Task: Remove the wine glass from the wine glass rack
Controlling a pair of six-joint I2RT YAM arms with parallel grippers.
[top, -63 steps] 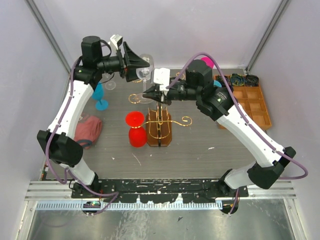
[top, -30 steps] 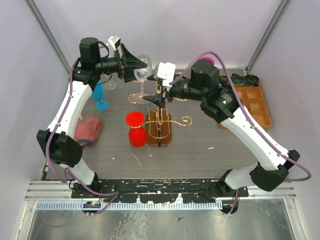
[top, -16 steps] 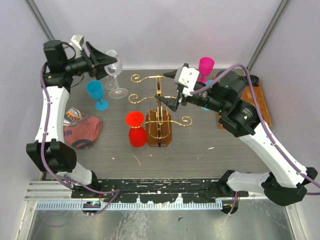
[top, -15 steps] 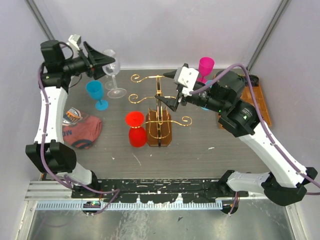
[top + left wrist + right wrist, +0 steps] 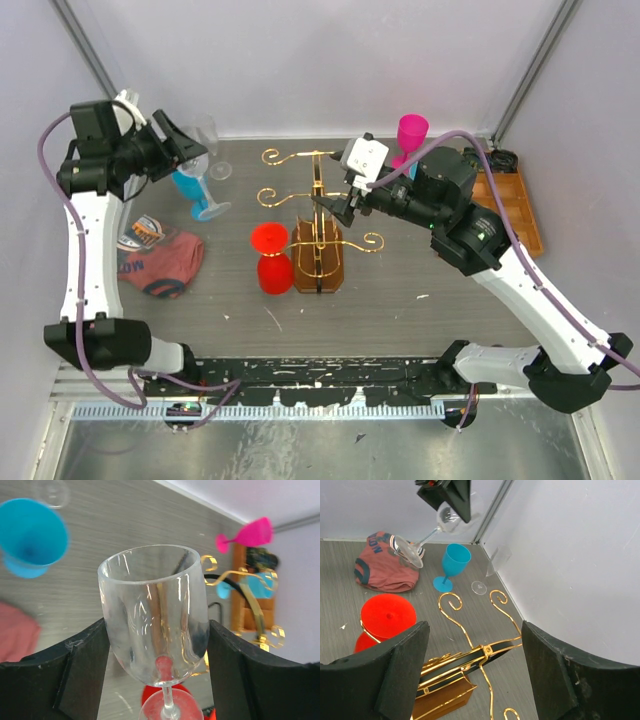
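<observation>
The glass [image 5: 155,620] is off the rack [image 5: 318,240]. It hangs at the far left, well apart from the gold arms, and the left end effector [image 5: 185,150] is clamped on its bowl. Its stem runs tilted, with the foot pointing down and away from the fingers. A blue cup [image 5: 197,185] stands just beside it. The right end effector [image 5: 338,205] hovers with its fingers apart over the rack top. Setting the glass down likely falls to the left arm, which would need to right the stem first.
</observation>
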